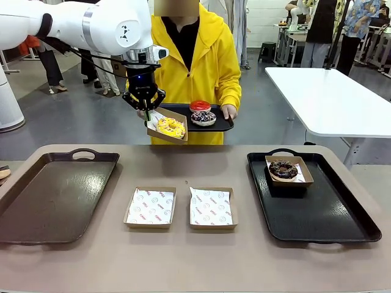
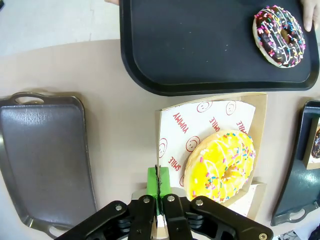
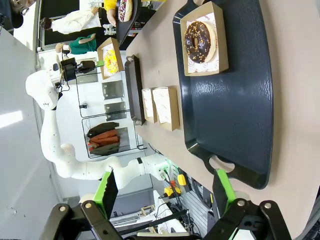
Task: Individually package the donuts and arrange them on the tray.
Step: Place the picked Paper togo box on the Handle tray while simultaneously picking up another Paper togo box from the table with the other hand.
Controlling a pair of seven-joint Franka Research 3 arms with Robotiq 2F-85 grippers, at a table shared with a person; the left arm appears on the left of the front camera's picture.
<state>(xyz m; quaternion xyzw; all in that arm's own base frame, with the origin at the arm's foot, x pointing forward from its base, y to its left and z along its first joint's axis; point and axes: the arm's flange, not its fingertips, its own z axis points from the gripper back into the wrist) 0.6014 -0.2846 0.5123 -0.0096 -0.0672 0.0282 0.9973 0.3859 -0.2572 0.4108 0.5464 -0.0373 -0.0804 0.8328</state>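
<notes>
My left gripper (image 1: 147,115) hangs above the table's far edge, shut on the rim of a cardboard box (image 1: 178,116) that holds the yellow-glazed donut (image 1: 170,127). The left wrist view shows the green pads (image 2: 152,182) pinching the paper-lined box edge (image 2: 162,150) beside the yellow donut (image 2: 222,165). A person in a yellow hoodie holds a small black tray (image 1: 223,125) carrying a glossy red donut (image 1: 200,105) and a dark sprinkled donut (image 1: 203,117). A chocolate donut (image 1: 283,169) sits boxed on the black tray (image 1: 317,213) at the right. My right gripper (image 3: 165,195) is open short of that tray's near end.
Two paper-lined boxes with nothing in them (image 1: 150,207) (image 1: 211,207) lie side by side at the table's middle front. A large brown tray (image 1: 55,195) lies at the left. A white table (image 1: 330,97) stands behind at the right.
</notes>
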